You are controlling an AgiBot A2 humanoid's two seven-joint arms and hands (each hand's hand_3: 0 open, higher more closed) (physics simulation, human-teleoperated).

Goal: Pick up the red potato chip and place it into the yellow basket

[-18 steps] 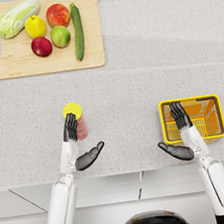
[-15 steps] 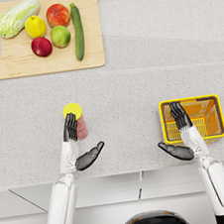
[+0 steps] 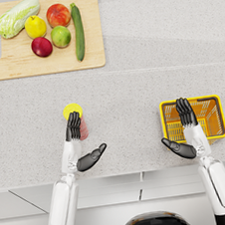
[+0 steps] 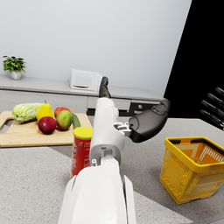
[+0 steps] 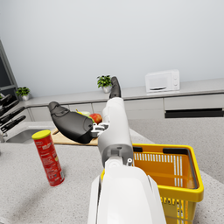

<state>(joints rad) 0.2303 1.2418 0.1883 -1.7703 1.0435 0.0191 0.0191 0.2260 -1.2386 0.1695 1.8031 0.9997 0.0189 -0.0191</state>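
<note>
The red chip can with a yellow lid (image 3: pixel 75 115) stands upright on the counter, partly under my left hand (image 3: pixel 78 141) in the head view. That hand hovers open over the can's near side, thumb spread to the right, not touching it as far as I can tell. In the left wrist view the chip can (image 4: pixel 81 150) shows just beyond the forearm. The yellow plastic basket (image 3: pixel 212 114) sits at the right, empty. My right hand (image 3: pixel 186 130) is open above the basket's left part. The right wrist view shows the chip can (image 5: pixel 48 157) and the basket (image 5: pixel 175 168).
A wooden cutting board (image 3: pixel 28 68) lies at the back left, carrying a cabbage (image 3: pixel 17 16), a pear, apples, a tomato and a cucumber (image 3: pixel 78 31). The counter's front edge (image 3: pixel 137 174) runs just under my wrists.
</note>
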